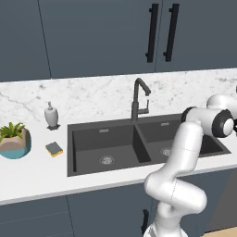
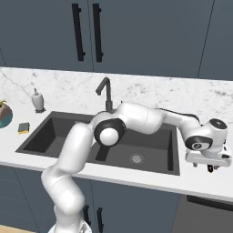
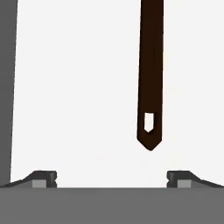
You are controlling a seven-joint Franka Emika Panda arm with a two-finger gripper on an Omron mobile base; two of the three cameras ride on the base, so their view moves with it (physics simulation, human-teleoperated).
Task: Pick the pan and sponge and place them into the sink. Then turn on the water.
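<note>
A long dark pan handle (image 3: pixel 150 65) with a hanging hole at its tip lies on the white counter in the hand view, ahead of my open gripper (image 3: pixel 112 178) and nearer its right fingertip. The pan's round body is out of view. Seen from the right base, my gripper (image 2: pixel 210 168) hovers low over the counter just right of the sink (image 2: pixel 50 132). The yellow sponge (image 1: pixel 54 148) with its dark top lies on the counter left of the sink (image 1: pixel 92 139), far from my hand. No water shows at the faucet (image 1: pixel 138 97).
A grey-white soap dispenser (image 1: pixel 51 115) stands behind the sponge and a potted plant (image 1: pixel 15 140) sits at the far left. My arm stretches across the right basin. Dark cabinets with black handles (image 1: pixel 152 32) hang above the marble backsplash.
</note>
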